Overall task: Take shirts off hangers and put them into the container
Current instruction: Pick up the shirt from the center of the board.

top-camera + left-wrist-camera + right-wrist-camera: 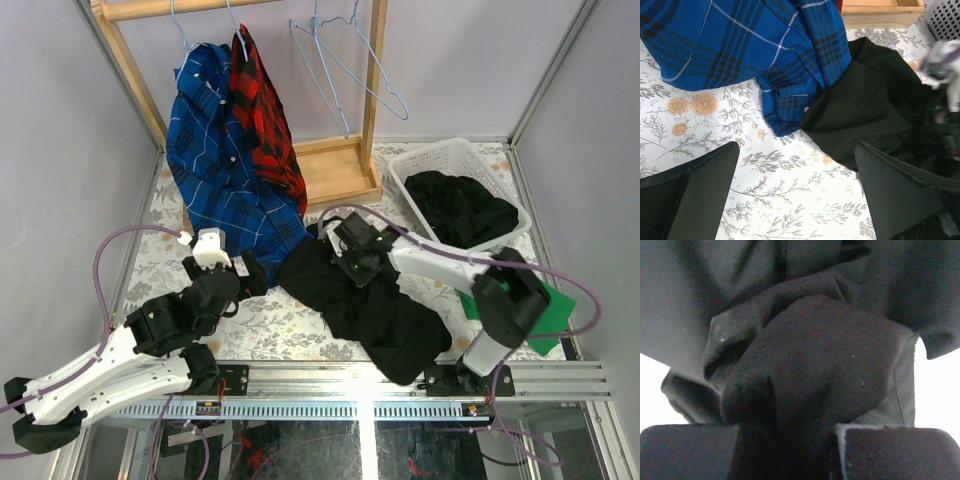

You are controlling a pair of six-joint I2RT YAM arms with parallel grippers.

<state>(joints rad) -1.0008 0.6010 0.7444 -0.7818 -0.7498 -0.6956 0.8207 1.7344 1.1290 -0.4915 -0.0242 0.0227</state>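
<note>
Pinched between our right gripper's point(805, 447) fingers was the black shirt point(372, 312), heaped at the table's centre. Our left gripper point(795, 195) hovered at its 9 o'clock, fingers spread. At 2 o'clock we saw the white basket point(412, 168) holding a second black shirt point(462, 205). At 11 o'clock hung the blue plaid shirt point(220, 150) and the red plaid shirt point(262, 110).

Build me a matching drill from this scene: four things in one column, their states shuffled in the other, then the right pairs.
Things
1. blue plaid shirt
2. white basket
3. left gripper
4. right gripper

States
A. fingers pinch the black shirt on the table
B. hangs from the wooden rack
C. fingers spread wide, holding nothing
D. holds a second black shirt

Pairs: 1-B, 2-D, 3-C, 4-A
</note>
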